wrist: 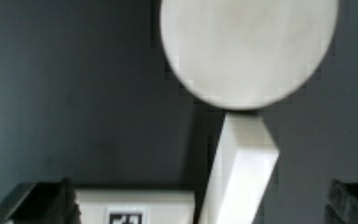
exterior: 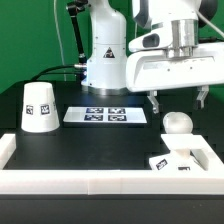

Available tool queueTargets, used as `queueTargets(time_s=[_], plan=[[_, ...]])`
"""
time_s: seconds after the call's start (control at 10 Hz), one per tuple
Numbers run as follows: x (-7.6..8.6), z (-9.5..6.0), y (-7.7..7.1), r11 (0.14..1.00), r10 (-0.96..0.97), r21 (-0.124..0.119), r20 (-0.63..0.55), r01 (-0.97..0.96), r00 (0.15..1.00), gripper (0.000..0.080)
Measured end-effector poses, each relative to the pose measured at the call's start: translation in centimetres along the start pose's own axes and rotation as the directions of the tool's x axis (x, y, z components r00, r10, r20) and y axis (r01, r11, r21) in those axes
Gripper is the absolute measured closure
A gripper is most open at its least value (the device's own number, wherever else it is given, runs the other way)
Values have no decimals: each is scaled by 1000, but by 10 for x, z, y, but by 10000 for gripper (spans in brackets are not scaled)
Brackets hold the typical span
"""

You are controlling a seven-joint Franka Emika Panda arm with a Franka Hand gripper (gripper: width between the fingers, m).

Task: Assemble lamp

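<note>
The round white bulb (exterior: 177, 123) lies on the black table at the exterior view's right, with its rounded end toward the white frame's side piece. The small flat square base (exterior: 172, 161) sits in the corner of the white frame, and its tag shows in the wrist view (wrist: 130, 208). The bulb fills the upper middle of the wrist view (wrist: 247, 50). My gripper (exterior: 179, 102) hangs open and empty just above the bulb, with one finger on each side of it. Both fingers (wrist: 39, 205) show as dark shapes at the wrist view's edge. The cone shade (exterior: 38, 107) stands far off at the exterior view's left.
The marker board (exterior: 106, 115) lies flat on the table between the shade and the bulb. A raised white frame (exterior: 60, 178) borders the table along the front and both sides. The arm's white body (exterior: 105, 50) stands behind the marker board.
</note>
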State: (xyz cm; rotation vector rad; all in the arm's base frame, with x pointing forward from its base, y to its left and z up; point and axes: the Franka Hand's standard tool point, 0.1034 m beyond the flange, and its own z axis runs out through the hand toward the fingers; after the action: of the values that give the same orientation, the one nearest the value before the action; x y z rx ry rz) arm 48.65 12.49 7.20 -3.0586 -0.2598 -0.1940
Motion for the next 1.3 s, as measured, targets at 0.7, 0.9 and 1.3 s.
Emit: queueTargets(time_s=[0.7, 0.9, 1.3], plan=[[-13, 1, -10, 1000, -8, 24, 456, -3, 890, 101], [-16, 0, -12, 999, 34, -1, 562, -41, 826, 101], [-24, 14, -11, 999, 33, -2, 765, -49, 644, 101]])
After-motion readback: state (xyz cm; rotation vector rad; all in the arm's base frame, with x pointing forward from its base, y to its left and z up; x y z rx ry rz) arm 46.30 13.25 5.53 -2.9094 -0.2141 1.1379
